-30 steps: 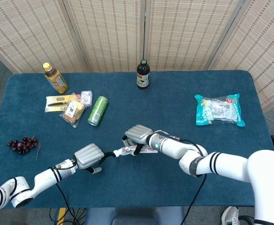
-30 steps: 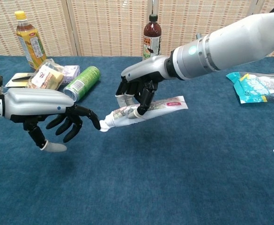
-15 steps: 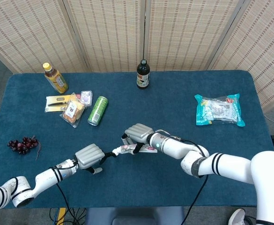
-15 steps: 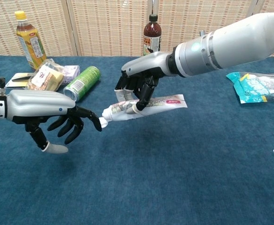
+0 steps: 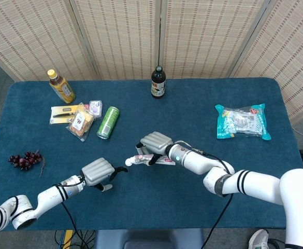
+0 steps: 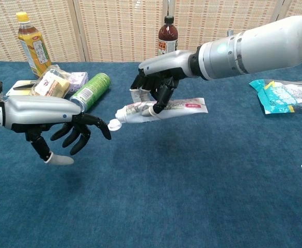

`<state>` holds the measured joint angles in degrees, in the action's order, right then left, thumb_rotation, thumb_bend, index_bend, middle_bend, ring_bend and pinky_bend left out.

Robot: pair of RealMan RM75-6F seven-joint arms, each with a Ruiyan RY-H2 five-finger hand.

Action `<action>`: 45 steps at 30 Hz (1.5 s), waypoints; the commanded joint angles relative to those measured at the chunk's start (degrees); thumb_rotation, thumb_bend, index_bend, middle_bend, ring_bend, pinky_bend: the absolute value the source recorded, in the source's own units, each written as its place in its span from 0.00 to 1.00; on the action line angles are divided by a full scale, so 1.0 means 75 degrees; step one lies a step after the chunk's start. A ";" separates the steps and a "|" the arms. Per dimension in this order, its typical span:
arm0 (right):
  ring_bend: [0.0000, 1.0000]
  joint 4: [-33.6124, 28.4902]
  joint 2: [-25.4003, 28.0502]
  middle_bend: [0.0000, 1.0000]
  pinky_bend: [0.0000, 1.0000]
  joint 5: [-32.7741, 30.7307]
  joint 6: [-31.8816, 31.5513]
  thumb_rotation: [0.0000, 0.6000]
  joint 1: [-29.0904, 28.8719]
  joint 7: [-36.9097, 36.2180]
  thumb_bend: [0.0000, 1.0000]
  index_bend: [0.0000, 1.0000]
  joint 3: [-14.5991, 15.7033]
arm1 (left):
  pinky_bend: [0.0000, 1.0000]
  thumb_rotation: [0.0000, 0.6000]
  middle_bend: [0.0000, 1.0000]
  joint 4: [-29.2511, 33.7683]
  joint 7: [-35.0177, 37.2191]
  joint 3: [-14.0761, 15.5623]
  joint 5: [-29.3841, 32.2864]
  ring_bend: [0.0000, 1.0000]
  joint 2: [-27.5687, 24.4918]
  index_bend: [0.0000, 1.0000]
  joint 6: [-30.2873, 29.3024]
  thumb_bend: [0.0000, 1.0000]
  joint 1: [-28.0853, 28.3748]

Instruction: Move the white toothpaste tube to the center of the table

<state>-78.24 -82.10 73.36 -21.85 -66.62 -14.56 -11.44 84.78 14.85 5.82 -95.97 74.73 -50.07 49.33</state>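
Observation:
The white toothpaste tube [image 6: 161,109] [image 5: 152,160] hangs a little above the blue table [image 6: 202,175], cap end pointing left. My right hand [image 6: 158,85] [image 5: 155,143] holds it from above, fingers wrapped around its middle. My left hand [image 6: 47,120] [image 5: 98,173] hovers to the left of the cap with fingers spread and nothing in them; its fingertips [image 6: 105,133] sit just short of the cap without touching it.
A green can [image 6: 90,91], snack packets [image 6: 52,82] and a yellow tea bottle [image 6: 33,44] stand at the far left. A dark bottle [image 6: 167,35] is at the back centre, a teal packet [image 6: 285,96] at the right, grapes [image 5: 25,160] near the left edge.
My right hand has lifted the tube and carried it slightly right and away from my left hand. The left fingertip no longer touches the cap; the left hand has stayed in place.

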 commanded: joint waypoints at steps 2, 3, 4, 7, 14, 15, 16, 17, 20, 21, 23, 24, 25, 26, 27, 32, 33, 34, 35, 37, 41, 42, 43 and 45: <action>0.65 0.0129 -0.0141 0.78 0.46 -0.0163 -0.0294 1.00 0.0113 0.0269 1.00 0.95 0.0099 | 0.64 1.00 0.56 0.0184 -0.0161 0.0001 0.0159 0.56 -0.0285 0.19 -0.0064 0.29 -0.0118; 0.64 0.0158 -0.0203 0.77 0.46 -0.0211 -0.0396 1.00 0.0145 0.0344 1.00 0.95 0.0115 | 0.64 1.00 0.56 0.0242 -0.0232 0.0013 0.0194 0.56 -0.0378 0.19 -0.0067 0.29 -0.0151; 0.63 0.0187 -0.0257 0.76 0.46 -0.0238 -0.0471 1.00 0.0165 0.0416 1.00 0.94 0.0133 | 0.64 1.00 0.56 0.0283 -0.0295 0.0025 0.0223 0.56 -0.0446 0.19 -0.0061 0.29 -0.0176; 0.58 0.0269 -0.0445 0.72 0.46 -0.0355 -0.0691 1.00 0.0230 0.0596 0.88 0.90 0.0160 | 0.64 1.00 0.56 0.0424 -0.0505 0.0047 0.0335 0.56 -0.0655 0.19 -0.0044 0.29 -0.0261; 0.47 0.0492 -0.0768 0.57 0.40 -0.0592 -0.0831 1.00 0.0189 0.0997 0.63 0.68 0.0184 | 0.64 1.00 0.56 0.0657 -0.0825 0.0024 0.0617 0.55 -0.0994 0.19 -0.0021 0.29 -0.0444; 0.45 0.0544 -0.0828 0.55 0.39 -0.0625 -0.0854 1.00 0.0175 0.1083 0.60 0.64 0.0191 | 0.64 1.00 0.56 0.0681 -0.0856 0.0007 0.0662 0.55 -0.1031 0.19 -0.0033 0.28 -0.0476; 0.44 0.0586 -0.0876 0.53 0.37 -0.0654 -0.0880 1.00 0.0164 0.1162 0.59 0.62 0.0198 | 0.64 1.00 0.56 0.0697 -0.0870 -0.0006 0.0692 0.55 -0.1053 0.19 -0.0040 0.29 -0.0498; 0.42 0.0625 -0.0927 0.51 0.36 -0.0672 -0.0926 1.00 0.0155 0.1256 0.57 0.60 0.0206 | 0.64 1.00 0.56 0.0709 -0.0883 -0.0020 0.0719 0.55 -0.1073 0.19 -0.0044 0.29 -0.0515; 0.36 0.0725 -0.1100 0.44 0.32 -0.0784 -0.1081 1.00 0.0156 0.1515 0.48 0.50 0.0214 | 0.64 1.00 0.56 0.0742 -0.0929 -0.0064 0.0774 0.55 -0.1124 0.19 -0.0055 0.29 -0.0566; 0.34 0.0746 -0.1135 0.42 0.30 -0.0821 -0.1108 1.00 0.0156 0.1582 0.45 0.46 0.0217 | 0.64 1.00 0.56 0.0749 -0.0939 -0.0075 0.0778 0.55 -0.1135 0.19 -0.0063 0.29 -0.0579; 0.29 0.0750 -0.1172 0.36 0.28 -0.0932 -0.1136 1.00 0.0160 0.1680 0.38 0.36 0.0203 | 0.64 1.00 0.56 0.0775 -0.0949 -0.0088 0.0787 0.55 -0.1163 0.19 -0.0056 0.29 -0.0602; 0.28 0.0736 -0.1171 0.34 0.27 -0.0972 -0.1138 1.00 0.0159 0.1725 0.35 0.33 0.0202 | 0.64 1.00 0.56 0.0785 -0.0958 -0.0091 0.0785 0.55 -0.1175 0.19 -0.0049 0.29 -0.0610; 0.27 0.0733 -0.1173 0.33 0.26 -0.1007 -0.1159 1.00 0.0158 0.1784 0.34 0.31 0.0201 | 0.64 1.00 0.56 0.0791 -0.0969 -0.0095 0.0783 0.55 -0.1182 0.19 -0.0045 0.29 -0.0617; 0.26 0.0738 -0.1188 0.32 0.25 -0.1038 -0.1209 1.00 0.0160 0.1883 0.33 0.29 0.0208 | 0.64 1.00 0.56 0.0797 -0.0981 -0.0099 0.0786 0.55 -0.1191 0.19 -0.0033 0.29 -0.0628; 0.25 0.0737 -0.1194 0.31 0.24 -0.1089 -0.1208 1.00 0.0159 0.1937 0.32 0.26 0.0212 | 0.64 1.00 0.56 0.0803 -0.0988 -0.0106 0.0791 0.55 -0.1196 0.19 -0.0027 0.29 -0.0635; 0.20 0.0699 -0.1180 0.25 0.20 -0.1331 -0.1308 1.00 0.0147 0.2234 0.28 0.18 0.0184 | 0.64 1.00 0.56 0.0838 -0.1010 -0.0167 0.0808 0.55 -0.1212 0.19 -0.0044 0.29 -0.0676; 0.18 0.0636 -0.1116 0.23 0.20 -0.1389 -0.1379 1.00 0.0184 0.2281 0.27 0.15 0.0169 | 0.64 1.00 0.56 0.0843 -0.1025 -0.0181 0.0800 0.55 -0.1222 0.19 -0.0062 0.29 -0.0688; 0.17 0.0524 -0.1003 0.21 0.19 -0.1456 -0.1449 1.00 0.0237 0.2315 0.26 0.14 0.0154 | 0.64 1.00 0.56 0.0850 -0.1029 -0.0194 0.0801 0.55 -0.1235 0.19 -0.0085 0.29 -0.0707; 0.15 0.0423 -0.0890 0.19 0.18 -0.1497 -0.1511 1.00 0.0284 0.2365 0.25 0.12 0.0159 | 0.64 1.00 0.55 0.0850 -0.1029 -0.0207 0.0813 0.55 -0.1243 0.19 -0.0100 0.28 -0.0723; 0.13 0.0168 -0.0620 0.17 0.18 -0.1586 -0.1702 1.00 0.0416 0.2506 0.22 0.10 0.0191 | 0.64 1.00 0.54 0.0838 -0.1031 -0.0234 0.0861 0.54 -0.1263 0.19 -0.0120 0.29 -0.0759; 0.12 -0.0614 0.0168 0.17 0.18 -0.1887 -0.2450 1.00 0.0888 0.3067 0.20 0.09 0.0363 | 0.62 1.00 0.46 0.0773 -0.1224 -0.0366 0.1173 0.44 -0.1290 0.15 -0.0335 0.29 -0.0972; 0.12 -0.0809 0.0346 0.17 0.18 -0.1954 -0.2661 1.00 0.1011 0.3239 0.20 0.09 0.0422 | 0.60 1.00 0.44 0.0751 -0.1317 -0.0413 0.1278 0.41 -0.1280 0.15 -0.0449 0.29 -0.1058; 0.12 -0.1027 0.0526 0.17 0.18 -0.2044 -0.2866 1.00 0.1141 0.3401 0.20 0.09 0.0483 | 0.56 1.00 0.41 0.0730 -0.1401 -0.0460 0.1402 0.38 -0.1272 0.15 -0.0562 0.29 -0.1151; 0.12 -0.1537 0.0935 0.18 0.18 -0.2254 -0.3408 1.00 0.1455 0.3792 0.21 0.09 0.0609 | 0.51 1.00 0.37 0.0691 -0.1626 -0.0580 0.1739 0.34 -0.1253 0.15 -0.0873 0.29 -0.1404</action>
<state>-85.24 -79.13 58.73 -42.72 -58.94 10.05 -8.35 90.36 4.24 2.42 -84.95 65.21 -54.63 40.49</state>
